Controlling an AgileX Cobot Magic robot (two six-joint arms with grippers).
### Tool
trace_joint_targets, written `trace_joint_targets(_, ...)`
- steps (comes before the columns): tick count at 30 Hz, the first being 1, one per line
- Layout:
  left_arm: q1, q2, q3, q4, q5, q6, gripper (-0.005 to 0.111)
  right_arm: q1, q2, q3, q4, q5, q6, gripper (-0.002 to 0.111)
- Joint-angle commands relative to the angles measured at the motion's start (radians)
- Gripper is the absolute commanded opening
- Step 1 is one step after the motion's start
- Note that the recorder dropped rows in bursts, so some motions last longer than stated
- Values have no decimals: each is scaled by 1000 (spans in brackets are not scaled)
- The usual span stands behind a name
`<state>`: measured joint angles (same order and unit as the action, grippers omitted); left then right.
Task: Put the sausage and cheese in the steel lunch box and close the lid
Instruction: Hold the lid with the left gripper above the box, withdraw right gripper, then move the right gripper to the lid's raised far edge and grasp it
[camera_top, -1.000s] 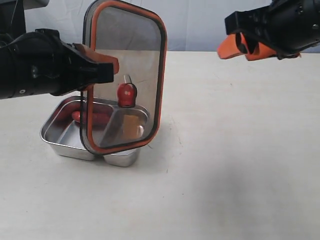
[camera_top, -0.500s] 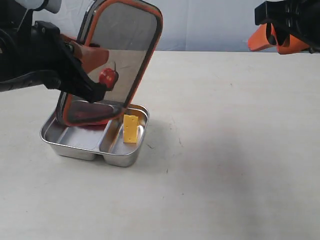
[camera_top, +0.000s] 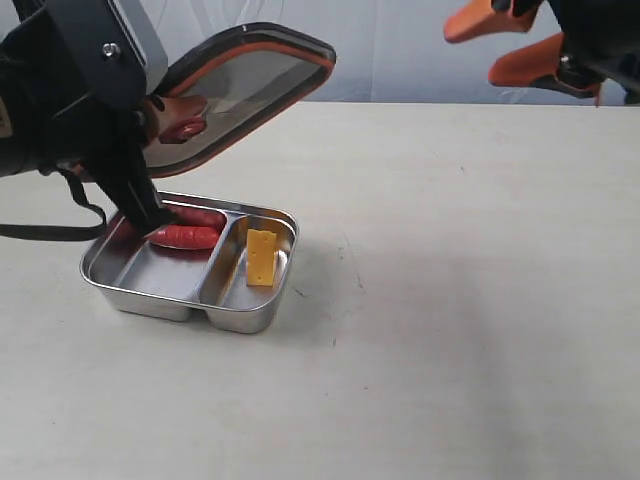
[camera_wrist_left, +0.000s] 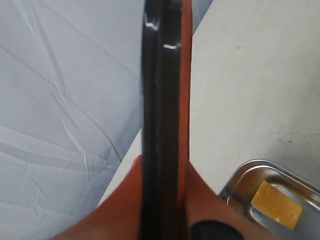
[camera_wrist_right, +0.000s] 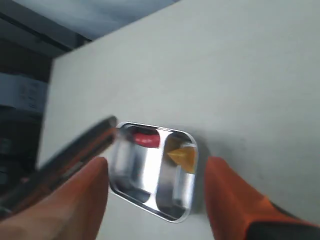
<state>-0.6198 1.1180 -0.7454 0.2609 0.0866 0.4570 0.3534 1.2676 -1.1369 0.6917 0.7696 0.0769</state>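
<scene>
The steel lunch box (camera_top: 150, 298) sits on the table left of centre. The red sausage (camera_top: 188, 237) lies in its left compartment. The yellow cheese (camera_top: 262, 257) leans in the right one. My left gripper (camera_top: 172, 118) is shut on the lid (camera_top: 250, 72), which hangs tilted above the box's back left, orange seal rim showing. The left wrist view shows the lid (camera_wrist_left: 162, 90) edge-on between the orange fingers (camera_wrist_left: 122, 205), with the box corner (camera_wrist_left: 240, 170) and cheese (camera_wrist_left: 276, 207) below. My right gripper (camera_top: 510, 40) hovers open at the top right, holding nothing; its view looks down on the box (camera_wrist_right: 132, 170), sausage (camera_wrist_right: 145, 138) and cheese (camera_wrist_right: 182, 155).
The pale table (camera_top: 460, 300) stretches bare to the right and front of the box. A light blue backdrop (camera_top: 390, 50) stands behind the table's far edge. The left arm's black body (camera_top: 60, 110) hangs over the box's left end.
The lid has swung from standing upright in front of the box to a flatter tilt, lifted above its back left, uncovering sausage and cheese. The right gripper stayed high at the top right.
</scene>
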Motion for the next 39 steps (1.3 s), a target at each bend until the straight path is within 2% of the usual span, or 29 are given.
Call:
trace_joint_targets(1, -1, -5, -7, 37, 10, -4, 0, -3, -4, 57, 305, -96, -46, 55)
trace_joint_targets(8, -1, -5, -7, 119, -13, -6, 0, -1, -1, 202, 765, -97, -320, 55)
trace_joint_targets(13, -1, -5, -7, 123, -92, -4, 0, 52, 3, 265, 1016, -106, -522, 55)
trace_joint_targets(23, -1, -5, -9, 145, -140, -4, 0, 124, 17, 265, 1053, -145, -583, 55)
trace_joint_targets(39, -1, -5, -9, 180, -196, -4, 0, 126, 17, 265, 1053, -144, -590, 55)
